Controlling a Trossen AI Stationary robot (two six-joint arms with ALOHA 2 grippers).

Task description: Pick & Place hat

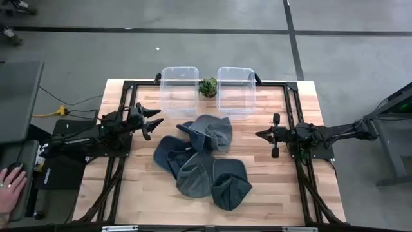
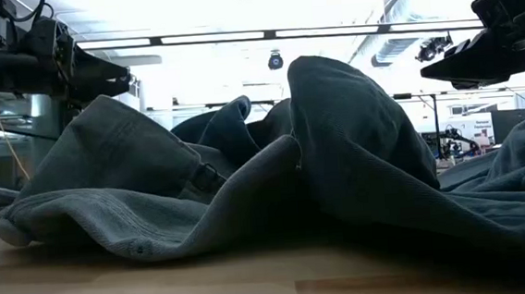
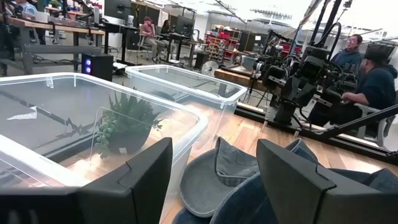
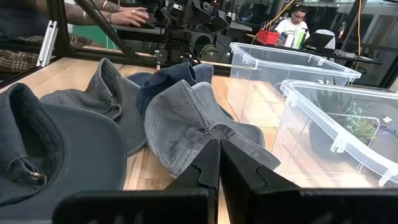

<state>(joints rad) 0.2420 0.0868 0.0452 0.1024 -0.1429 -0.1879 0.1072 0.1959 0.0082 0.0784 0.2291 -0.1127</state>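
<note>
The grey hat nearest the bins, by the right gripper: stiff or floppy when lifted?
Probably floppy. The grey hat lies creased and slumped over its neighbours, so its crown would likely sag from a pinch. Its brim keeps a curved edge, so that part may stay somewhat stiffer. It looks like soft, light cloth, unlikely to slip from closed fingers.

Occlusions and cut-offs:
- Pile of hats (image 1: 203,161): overlapping; the lower ones partly covered, count uncertain.
- Small plant (image 1: 208,86): half hidden between the two clear bins (image 1: 179,90); pot visible in the left wrist view.
- Low view: hats fill the frame, hiding the desk (image 2: 161,288) behind.
- Hand (image 1: 9,187): cut by the left edge.
</note>
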